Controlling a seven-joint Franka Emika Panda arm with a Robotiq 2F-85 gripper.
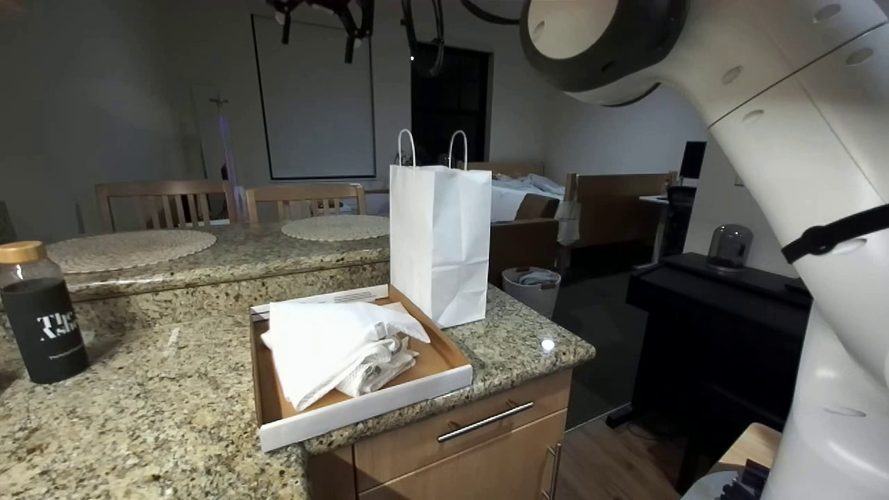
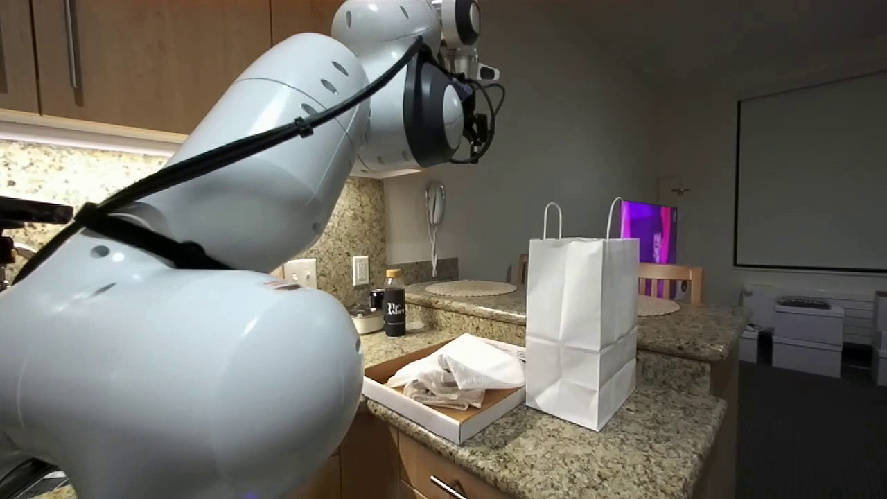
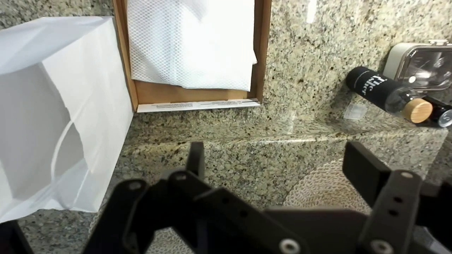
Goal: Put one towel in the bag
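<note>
White folded towels [image 1: 326, 337] lie in a loose pile in a shallow cardboard tray [image 1: 368, 411]; they also show in an exterior view [image 2: 485, 364] and in the wrist view [image 3: 190, 46]. The white paper bag [image 1: 439, 243] stands upright beside the tray, its two handles up; it also shows in an exterior view [image 2: 578, 326]. In the wrist view the bag [image 3: 95, 77] is at left with its top open; its inside is only partly visible. My gripper [image 3: 275, 157] is open and empty, high above the counter. It also shows at the top of an exterior view [image 1: 317, 43].
A dark bottle with a wooden cap [image 1: 43, 326] stands on the granite counter [image 1: 160, 410]. A clear-lidded container [image 3: 423, 67] is near it. A raised granite ledge with round woven placemats [image 1: 132, 250] runs behind the tray and bag. The counter's edge is close to the bag.
</note>
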